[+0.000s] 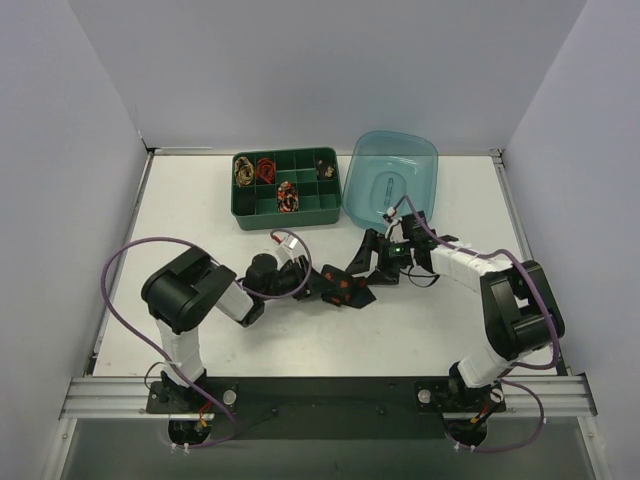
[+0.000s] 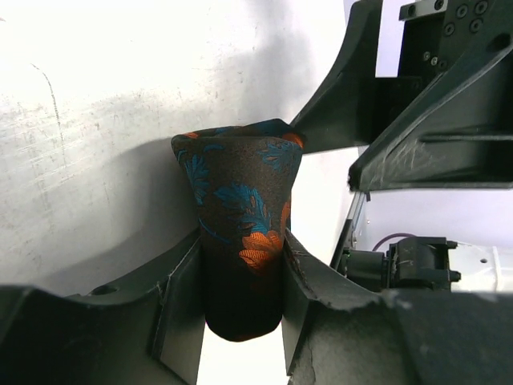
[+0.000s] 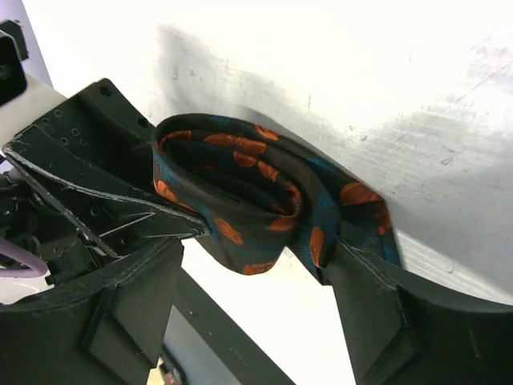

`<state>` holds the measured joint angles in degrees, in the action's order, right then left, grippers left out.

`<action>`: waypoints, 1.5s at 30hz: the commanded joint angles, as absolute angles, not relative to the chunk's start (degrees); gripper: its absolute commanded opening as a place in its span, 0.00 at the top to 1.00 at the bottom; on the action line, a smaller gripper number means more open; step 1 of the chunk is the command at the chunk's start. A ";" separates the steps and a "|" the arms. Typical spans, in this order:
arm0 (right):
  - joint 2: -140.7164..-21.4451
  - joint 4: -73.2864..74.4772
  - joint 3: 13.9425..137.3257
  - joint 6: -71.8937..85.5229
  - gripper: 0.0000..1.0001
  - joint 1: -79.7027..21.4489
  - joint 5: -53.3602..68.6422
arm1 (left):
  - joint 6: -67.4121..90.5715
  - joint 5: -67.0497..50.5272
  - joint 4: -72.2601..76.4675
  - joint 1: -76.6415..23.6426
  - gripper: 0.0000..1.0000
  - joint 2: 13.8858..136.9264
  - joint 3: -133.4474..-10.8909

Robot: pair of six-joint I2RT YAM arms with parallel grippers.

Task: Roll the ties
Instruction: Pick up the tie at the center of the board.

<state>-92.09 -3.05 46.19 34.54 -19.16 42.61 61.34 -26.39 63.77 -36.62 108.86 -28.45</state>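
Just in front of the green compartment tray [image 1: 260,221], the black, orange-blotched tie [image 1: 345,287] lies part-coiled; the left gripper [image 2: 240,250] pinches the coil and the right gripper [image 3: 268,239] is open at the tie. Rolling neatly probably needs steady tension and aligned edges.

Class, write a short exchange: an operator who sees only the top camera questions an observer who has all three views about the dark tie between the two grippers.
Operator: From above, the tie is just a dark lump. Is it gripped on the left?
Observer: Yes. The left wrist view shows the left gripper shut on it, with the fabric pinched between both fingers.
Operator: Is it rolled on the right side?
Observer: The right wrist view shows a loose coil of several layers beyond the wide-open fingers of the right gripper.
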 commanded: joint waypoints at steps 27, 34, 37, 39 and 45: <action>-80.25 -39.53 46.85 51.05 0.20 -7.21 63.70 | 57.74 -32.25 41.40 -33.84 0.55 74.90 -38.49; -85.33 -73.42 45.44 82.00 0.20 -6.77 68.02 | 59.68 -33.84 40.08 -33.66 0.55 70.58 -41.48; -91.66 -95.57 47.01 96.01 0.15 -7.20 68.90 | 61.08 -34.01 40.43 -33.57 0.55 69.44 -42.89; -92.11 -95.54 47.90 94.93 0.14 -8.43 70.13 | 61.35 -33.84 40.25 -33.57 0.55 68.64 -43.15; -88.25 -89.04 46.58 89.22 0.14 -8.79 71.02 | 61.35 -33.05 38.59 -33.49 0.55 66.54 -43.86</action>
<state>-93.10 -67.75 46.06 88.60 -8.34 68.14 60.86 -32.95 38.30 -33.91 69.12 -40.69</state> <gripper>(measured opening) 0.860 0.453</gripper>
